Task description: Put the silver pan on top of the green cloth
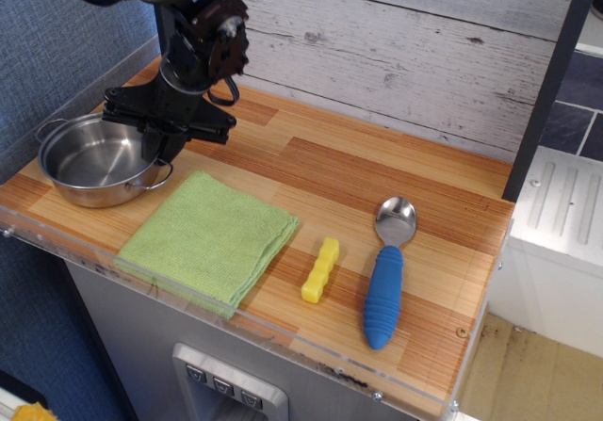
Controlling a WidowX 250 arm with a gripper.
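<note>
At the near edge, the wooden counter (377,186) is seen to be bordered by a clear plastic lip, and a grey panel with small buttons below it is cut off by the bottom of the frame. A yellow block (320,270) is laid just beside the right corner of the green cloth (209,238), apart from it. Further right, a spoon with a blue handle (386,272) is laid with its metal bowl pointed away from the viewer.

The green cloth is spread flat near the front edge; a light green, textured surface is shown, with folded layers visible along its near side. Nothing is placed on it.

Behind and to the left of the cloth, the silver pan (90,161) is found at the left end of the counter, its base seemingly on the wood, clear of the cloth. It is round, shiny and straight-sided; one loop handle is seen on the cloth side and another at the far left rim.

The gripper (161,143) is lowered over the pan's right rim, which is partly hidden by the black fingers. The jaws appear closed on that rim, though the contact itself cannot be made out clearly. The upper arm is cut off by the top edge.
</note>
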